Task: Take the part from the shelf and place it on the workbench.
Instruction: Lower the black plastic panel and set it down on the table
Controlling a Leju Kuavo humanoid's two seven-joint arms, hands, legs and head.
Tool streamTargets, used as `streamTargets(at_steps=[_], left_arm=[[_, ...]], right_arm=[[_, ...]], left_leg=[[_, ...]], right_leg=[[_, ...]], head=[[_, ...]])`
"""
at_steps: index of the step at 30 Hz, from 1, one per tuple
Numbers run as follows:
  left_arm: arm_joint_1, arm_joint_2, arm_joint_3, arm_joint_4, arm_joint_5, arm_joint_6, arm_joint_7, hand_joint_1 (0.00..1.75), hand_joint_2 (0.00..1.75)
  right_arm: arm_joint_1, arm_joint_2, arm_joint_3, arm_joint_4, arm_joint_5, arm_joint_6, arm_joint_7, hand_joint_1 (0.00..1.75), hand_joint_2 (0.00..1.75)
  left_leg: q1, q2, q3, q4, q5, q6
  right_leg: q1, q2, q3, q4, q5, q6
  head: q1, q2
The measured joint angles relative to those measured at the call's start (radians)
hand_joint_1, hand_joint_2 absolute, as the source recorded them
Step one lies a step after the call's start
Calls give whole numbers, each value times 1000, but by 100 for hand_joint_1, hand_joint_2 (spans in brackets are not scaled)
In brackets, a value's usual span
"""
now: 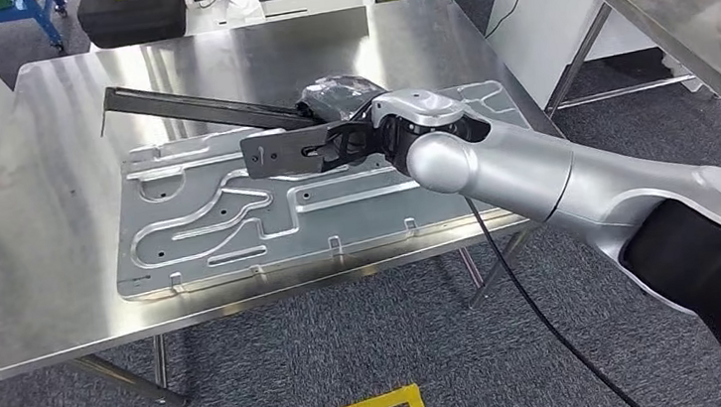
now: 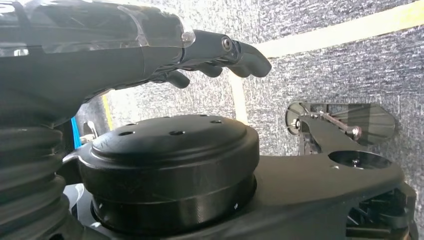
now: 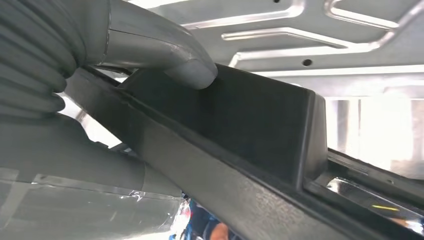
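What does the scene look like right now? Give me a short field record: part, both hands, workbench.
part: long dark part, held over the stamped metal panel, its far end reaching toward the back left of the bench
right hand: right hand grips the part at its near end; thumb presses on the part's dark body
left hand: left hand hangs over grey carpet, holds nothing, fingers slightly bent
workbench: steel workbench carries the stamped metal panel
contact: cannot tell whether the part rests on the panel yet
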Motion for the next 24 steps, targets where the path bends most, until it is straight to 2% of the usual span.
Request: streamTargets(at_steps=[2,3,4,5,6,8,9,11,13,15,17,18,19,20,22,24], left_arm=[[0,1,0,0,0,0,1,0,175],[0,1,0,0,0,0,1,0,175],[0,1,0,0,0,0,1,0,175],[0,1,0,0,0,0,1,0,175],[0,1,0,0,0,0,1,0,175],[-1,1,0,0,0,0,1,0,175],[-1,0,0,0,0,0,1,0,175],[-1,0,0,0,0,0,2,0,175],[-1,1,0,0,0,0,2,0,175],[-1,2,0,0,0,-1,2,0,175],[-3,3,0,0,0,-2,1,0,175],[-4,4,0,-1,0,-3,1,0,175],[-5,4,0,-1,0,-4,1,0,175],[-6,4,0,-1,0,-4,1,0,175],[-4,4,0,-1,0,-4,2,0,175],[-2,5,0,-1,0,-5,3,0,175]], right_arm=[[7,-2,0,1,-3,0,0,175,175],[11,-2,1,2,-3,0,0,175,175],[14,-3,1,3,-4,0,0,175,175],[14,-4,0,4,-4,0,0,175,175],[14,-4,0,4,-4,0,0,175,175],[12,-4,-3,4,-4,0,0,175,175],[11,-4,-4,5,-4,0,0,175,175],[11,-4,-4,6,-4,0,0,175,175],[10,-4,-6,6,-4,0,0,175,175],[10,-5,-6,7,-4,-1,0,175,175],[14,-5,-5,7,-4,0,0,175,175],[16,-5,-4,7,-4,0,0,175,175],[18,-5,-4,7,-4,0,0,175,175],[19,-4,-4,7,-4,0,0,175,175],[18,-5,-4,7,-4,0,0,175,175],[18,-5,-5,7,-4,0,0,175,175]], left_leg=[[0,1,0,0,0,2],[0,1,0,0,-1,2],[0,2,1,0,-1,2],[0,2,3,0,-2,2],[0,2,4,0,-3,0],[-1,2,5,-2,-5,-7],[-1,3,4,-3,-4,-11],[0,4,5,-8,-2,-23],[1,5,3,1,-14,-33],[0,3,-29,73,-61,-37],[-1,0,-83,190,-112,-40],[-2,0,-100,226,-119,-40],[-2,0,-101,230,-107,-41],[-2,1,-86,199,-78,-40],[-3,4,-34,89,-16,-37],[-5,5,-2,19,-3,-29]], right_leg=[[-8,0,-56,116,-46,11],[-11,0,-71,144,-48,12],[-13,0,-70,137,-31,12],[-14,0,-52,94,1,10],[-14,1,-24,29,39,5],[-9,3,30,-81,80,-5],[-6,4,42,-107,83,-9],[-2,4,47,-120,78,-19],[-3,0,55,-134,85,-31],[-5,-3,63,-147,91,-41],[-2,-4,64,-147,90,-46],[-1,-3,64,-145,89,-47],[0,-3,64,-142,87,-48],[0,-2,64,-138,84,-47],[1,-1,63,-125,74,-41],[3,1,55,-111,68,-32]], head=[[15,0],[21,0],[27,0],[33,0],[39,0],[47,0],[49,0],[52,0],[51,0],[41,0],[27,0],[20,0],[15,0],[10,0],[3,0],[-1,0]])
